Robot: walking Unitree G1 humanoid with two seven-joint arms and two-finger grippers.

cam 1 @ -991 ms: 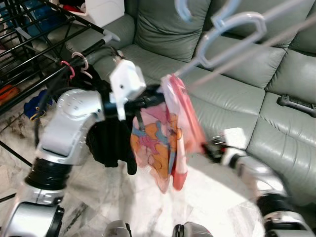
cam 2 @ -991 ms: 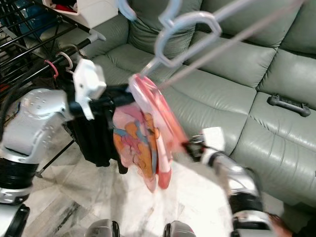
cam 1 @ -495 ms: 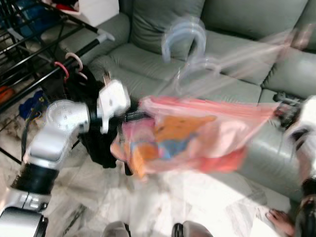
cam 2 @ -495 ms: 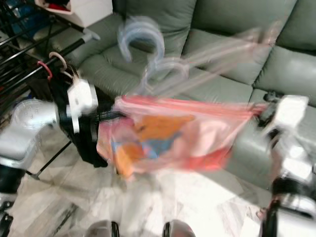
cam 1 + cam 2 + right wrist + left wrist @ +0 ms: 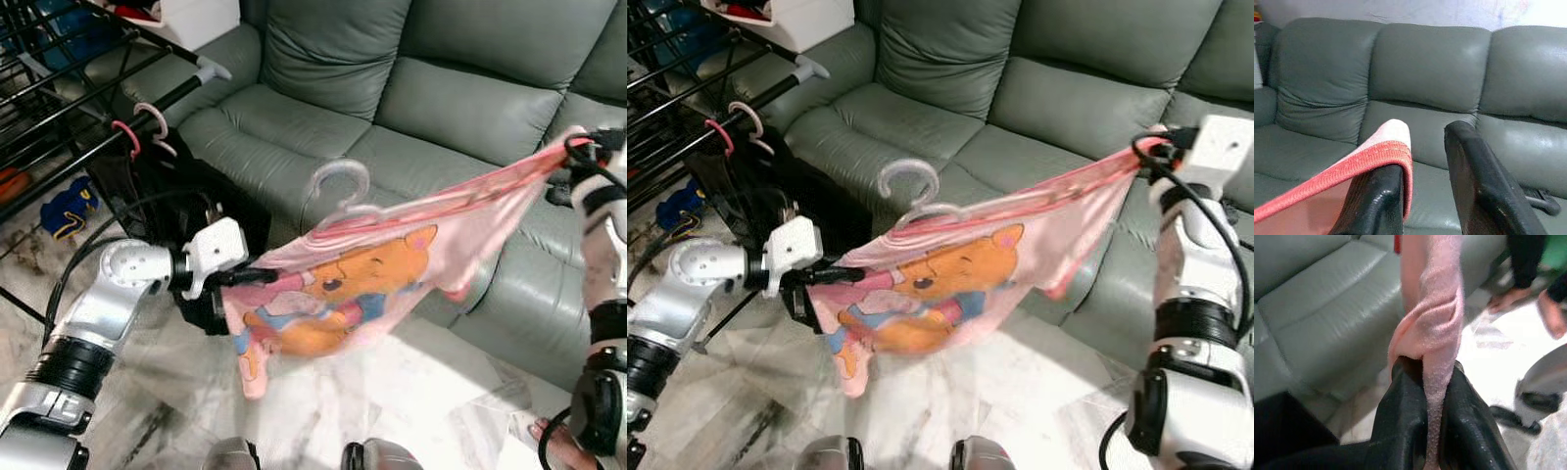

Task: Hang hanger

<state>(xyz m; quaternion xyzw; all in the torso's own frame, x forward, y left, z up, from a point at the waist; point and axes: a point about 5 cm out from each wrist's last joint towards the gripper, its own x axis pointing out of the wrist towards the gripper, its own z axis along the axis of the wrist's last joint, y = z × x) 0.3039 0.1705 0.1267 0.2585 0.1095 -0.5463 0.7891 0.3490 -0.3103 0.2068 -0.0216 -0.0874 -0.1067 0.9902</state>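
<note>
Jaws, left gripper: pressed together on a bunched fold of the pink garment. Jaws, right gripper: standing apart, the red hem draped over one finger, nothing pinched. Garment: stretched taut between the two grippers, above the floor and in front of the grey sofa. Hanger: pale plastic, threaded in the garment's upper edge, hook standing up much nearer the left jaws. Handling, judged: cloth light, soft, stretchy, apt to slide off the unclamped finger; hanger light, stiff. Best hold: hanger neck just below the hook. Destination likely the black drying rack, beyond the left jaws.
</note>
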